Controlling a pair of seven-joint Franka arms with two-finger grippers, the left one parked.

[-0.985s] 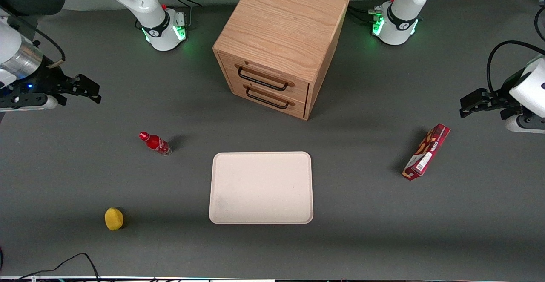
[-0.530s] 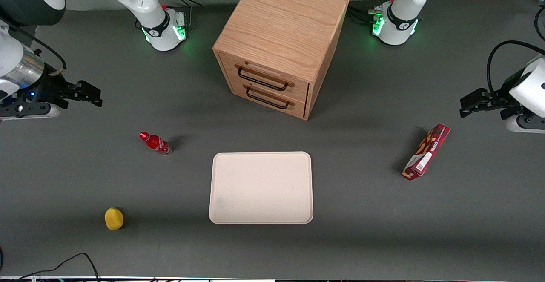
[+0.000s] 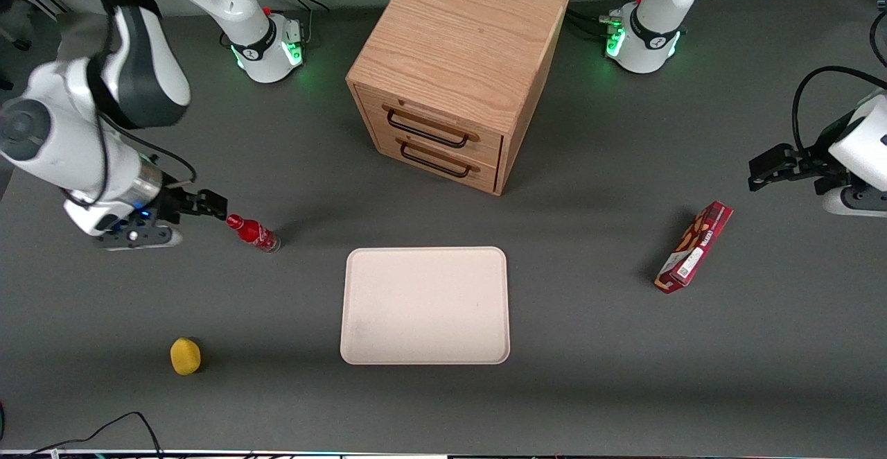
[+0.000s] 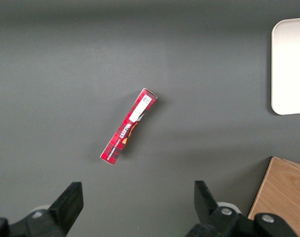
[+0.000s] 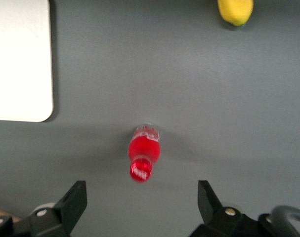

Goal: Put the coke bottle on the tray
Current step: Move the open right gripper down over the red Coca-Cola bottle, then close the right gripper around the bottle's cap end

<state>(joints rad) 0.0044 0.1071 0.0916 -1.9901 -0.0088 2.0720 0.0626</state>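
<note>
The coke bottle [image 3: 253, 232] stands on the gray tabletop [image 3: 589, 390], near the tray [image 3: 425, 305] but not on it. The gripper [image 3: 208, 204] hangs well above the bottle's red cap, toward the working arm's end. Its fingers [image 5: 75, 200] are spread wide and hold nothing.

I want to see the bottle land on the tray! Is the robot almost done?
Not yet. Nothing is done: the small red coke bottle stands on the grey table, and the large cream-white tray holds nothing. In hand: the right arm's black gripper hovers open well above the bottle's cap. Left to do: grasp the bottle, lift it, carry it to the tray and set it down.
</note>
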